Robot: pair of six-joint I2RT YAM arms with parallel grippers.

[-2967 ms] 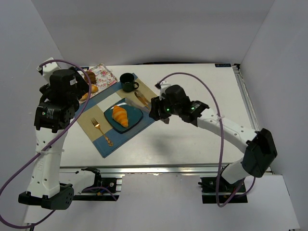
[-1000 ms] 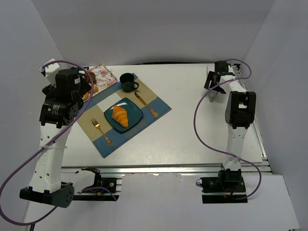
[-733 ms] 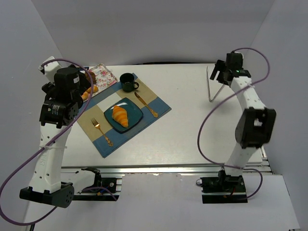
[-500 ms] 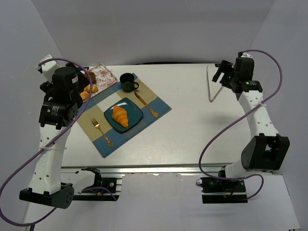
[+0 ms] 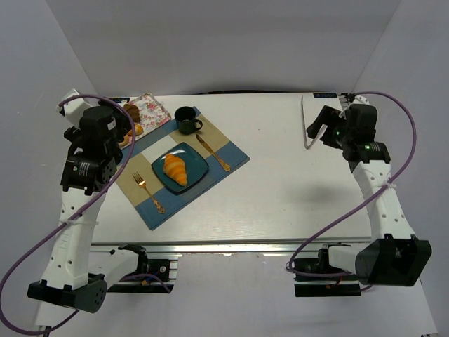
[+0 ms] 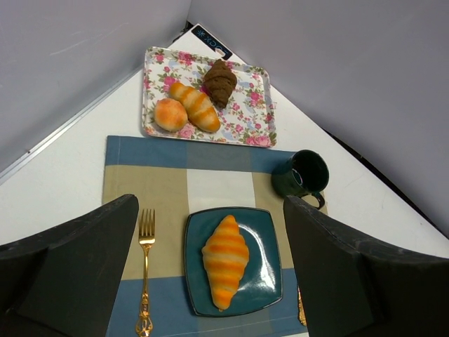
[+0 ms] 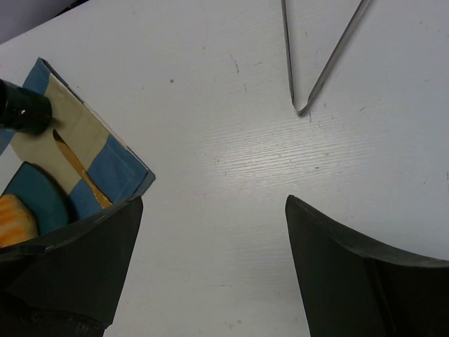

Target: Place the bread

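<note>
Seen from above, the left arm [image 5: 88, 165] stands tall at the left edge of the table [image 5: 280, 189]. Its wrist is bent over and faces down toward the placemat [image 5: 231, 157]. The right arm [image 5: 379, 203] stretches from its base up along the right side. The right gripper [image 5: 317, 126] hangs near the metal tongs [image 5: 306, 119], well apart from the placemat. The bread [image 5: 175, 169] lies in the middle of the teal plate [image 5: 200, 163]. The plate sits on the placemat between a gold fork [image 5: 149, 193] and a gold knife [image 5: 212, 152]. A dark mug [image 5: 186, 119] stands at the far corner of the placemat, and a flowered tray [image 5: 151, 107] lies just beyond.

In the left wrist view, the left gripper [image 6: 210, 202] hangs high above the plate, with its jaws wide apart and holding nothing. The bread lies flat on the plate and no finger touches it. On the tray rest a dark brown pastry [image 6: 220, 81], a striped roll [image 6: 195, 105] and a round bun [image 6: 170, 114].

In the right wrist view, the jaws of the right gripper are also spread wide, and only bare table shows between them. The tip of the tongs lies ahead. At the left border appear a corner of the placemat, the knife, and an edge of the plate with a little of the bread.
</note>
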